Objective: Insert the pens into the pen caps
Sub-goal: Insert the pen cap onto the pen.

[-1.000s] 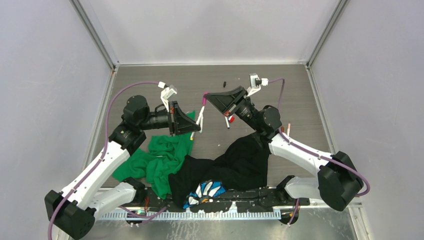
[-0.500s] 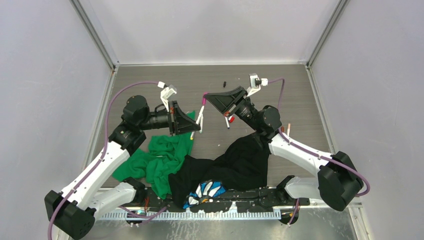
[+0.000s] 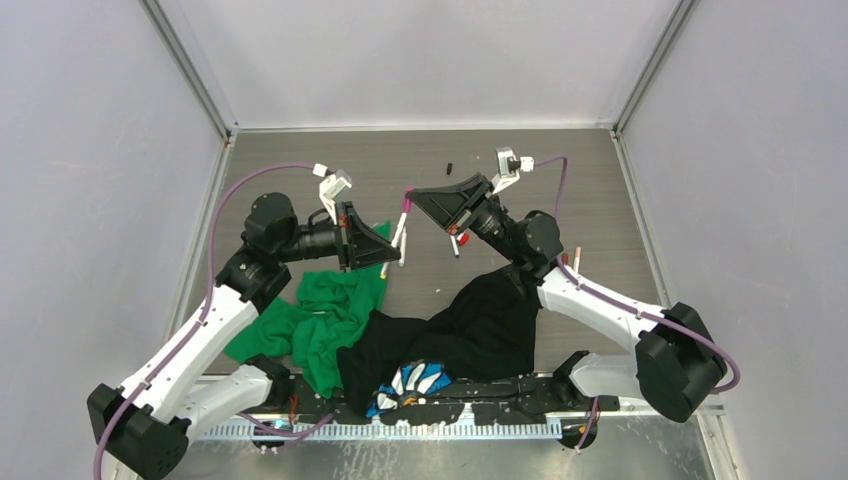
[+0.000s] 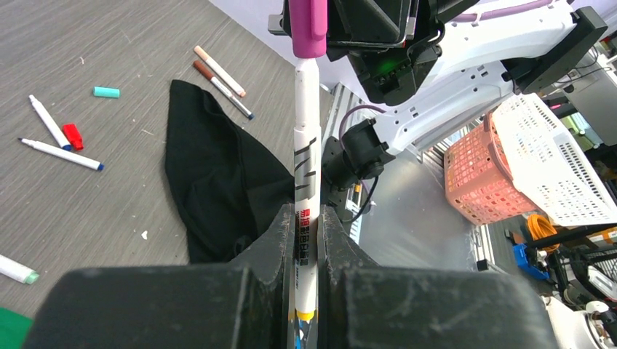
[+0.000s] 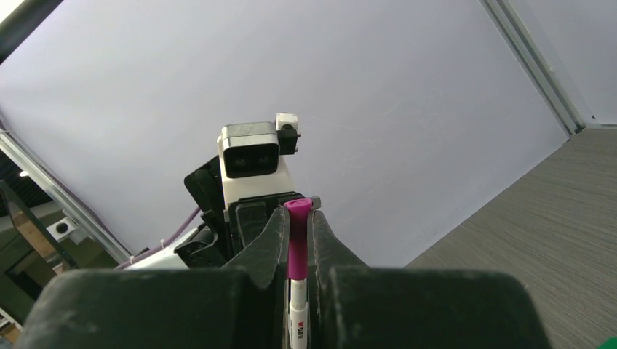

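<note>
Pen and cap held end to end in the air above the desk (image 3: 560, 170).
The left claw (image 4: 306, 227) is clamped on the white pen (image 4: 306, 145). In its wrist view the pen's long axis runs to 12 o'clock, straight into the magenta cap (image 4: 308, 29), which the right claw (image 5: 297, 229) pinches. The cap seems to sit over the tip, but its depth is unclear. Both arms are equally near.

Arms (image 3: 190, 345) are cased in white and jointed in black. Purple cables (image 3: 262, 172) are looped alongside. Left gripper (image 3: 398, 246) and right gripper (image 3: 413, 194) are black.
</note>
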